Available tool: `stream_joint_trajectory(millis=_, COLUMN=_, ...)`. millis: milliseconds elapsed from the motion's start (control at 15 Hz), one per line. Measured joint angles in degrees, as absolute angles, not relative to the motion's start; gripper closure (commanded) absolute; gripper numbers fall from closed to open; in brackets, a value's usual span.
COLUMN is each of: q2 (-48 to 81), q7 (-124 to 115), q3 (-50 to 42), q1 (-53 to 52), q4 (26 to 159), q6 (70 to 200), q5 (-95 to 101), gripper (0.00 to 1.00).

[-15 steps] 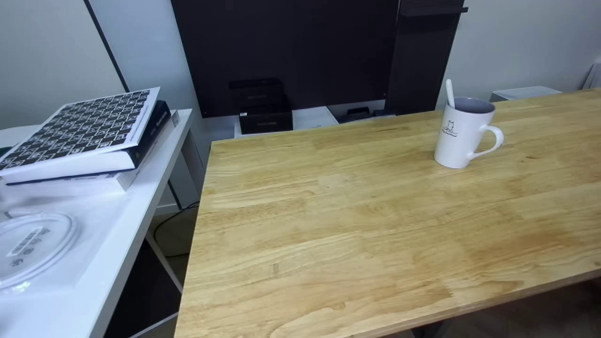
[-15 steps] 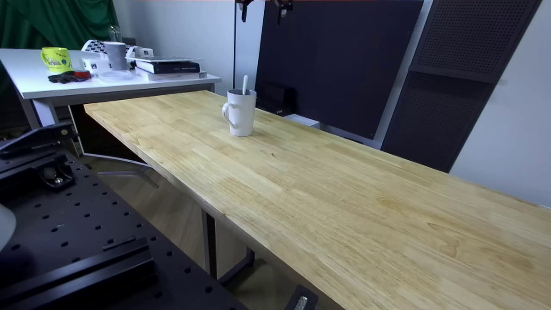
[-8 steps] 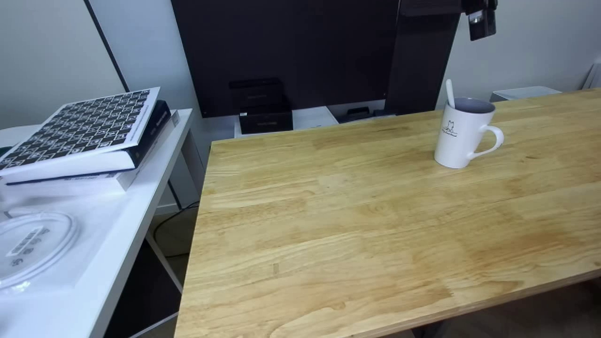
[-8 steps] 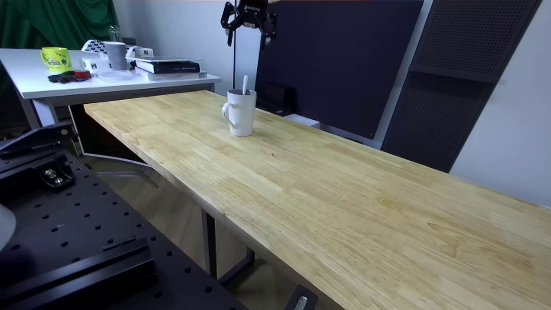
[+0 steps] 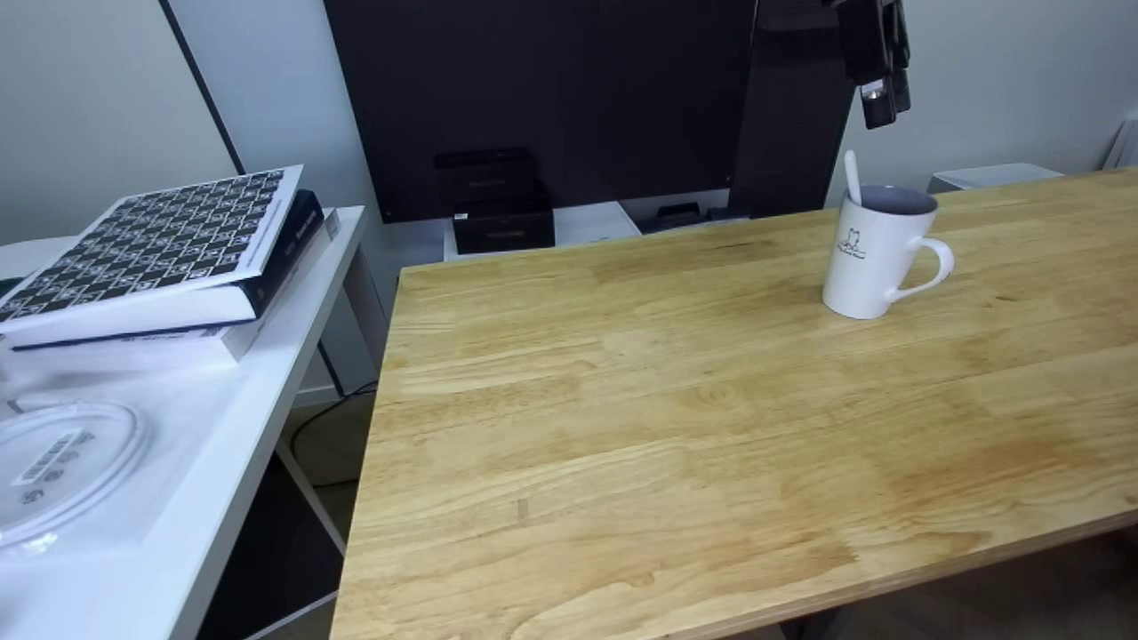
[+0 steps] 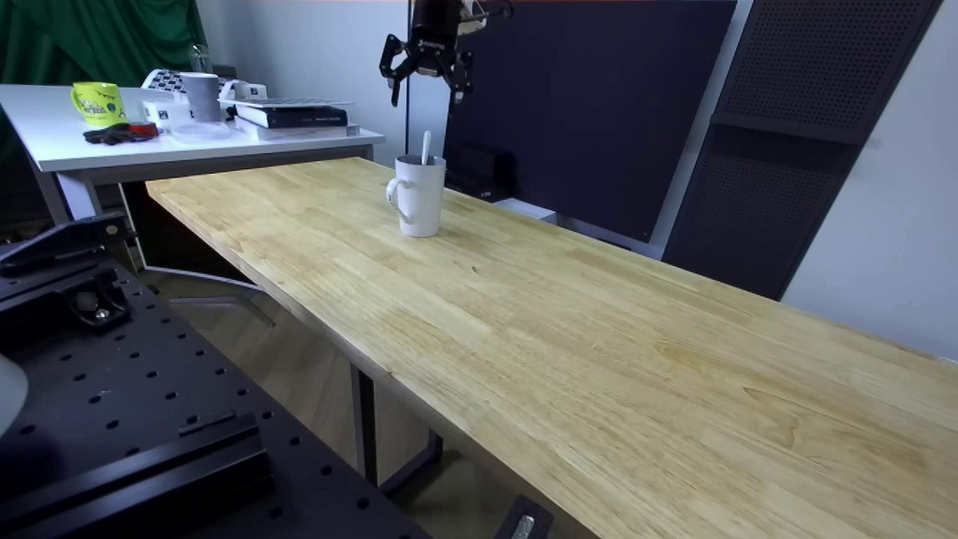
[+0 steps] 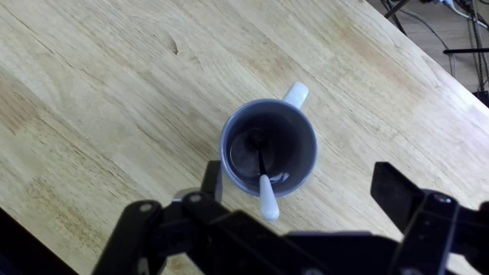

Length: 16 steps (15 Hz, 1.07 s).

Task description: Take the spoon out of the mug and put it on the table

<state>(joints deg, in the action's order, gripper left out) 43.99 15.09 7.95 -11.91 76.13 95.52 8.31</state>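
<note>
The white mug [image 5: 867, 267] stands upright on the wooden table [image 5: 676, 427]; it also shows in an exterior view [image 6: 423, 201]. The spoon [image 5: 853, 178] leans in the mug, with its pale handle end sticking out above the rim. In the wrist view the spoon's handle [image 7: 268, 198] overhangs the mug's rim [image 7: 312, 143]; its lower end is lost in the dark inside. My gripper [image 6: 426, 99] is open and empty above the mug, apart from the spoon. In the wrist view the handle end lies between the gripper's fingers [image 7: 300, 181], nearer the left one.
A white side table [image 6: 97, 153] with books [image 5: 160, 258], a yellow mug [image 6: 99, 103] and a grey cup [image 6: 200, 97] stands beside the wooden table. A dark panel [image 6: 576, 112] is behind. A black perforated bench [image 6: 172, 359] runs along the front.
My gripper has come down from the top of the exterior views to closer above the mug. It stays open. The mug and spoon have not moved.
</note>
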Motion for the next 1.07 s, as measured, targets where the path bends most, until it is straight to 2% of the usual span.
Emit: stream_joint_trajectory(millis=1067, q2=53.0, q7=16.1, q3=7.8, q1=-13.9, q4=65.3, q6=89.9, q5=9.6, gripper=0.0)
